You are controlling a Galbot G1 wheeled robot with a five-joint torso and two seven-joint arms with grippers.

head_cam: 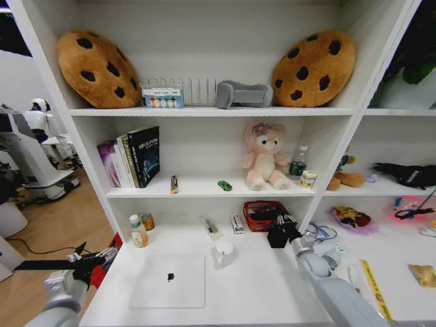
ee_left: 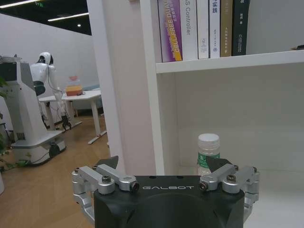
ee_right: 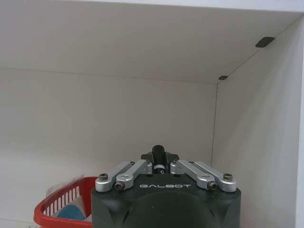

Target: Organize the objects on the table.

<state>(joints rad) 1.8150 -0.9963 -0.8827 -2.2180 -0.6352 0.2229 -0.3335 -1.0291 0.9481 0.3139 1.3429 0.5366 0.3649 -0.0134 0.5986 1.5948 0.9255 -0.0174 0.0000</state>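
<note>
— Between the right gripper [ee_right: 158,164] jaws: a black pen [ee_right: 158,157], clamped, its length hidden; red basket [ee_right: 61,203] just below.
— Left gripper [ee_left: 164,164]?
— Jaws apart, empty, off the desk [head_cam: 259,286] edge; laptop [head_cam: 169,281] lies beside it.

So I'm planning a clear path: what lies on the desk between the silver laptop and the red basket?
In the head view, a white mug stands between the silver laptop and the red basket.

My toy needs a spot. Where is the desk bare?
Bare desk: between the laptop and the right arm, and behind the laptop between the bottle and the mug. Crowded by the red basket, where the right gripper grips a black pen. The left gripper hangs off its left edge.
</note>
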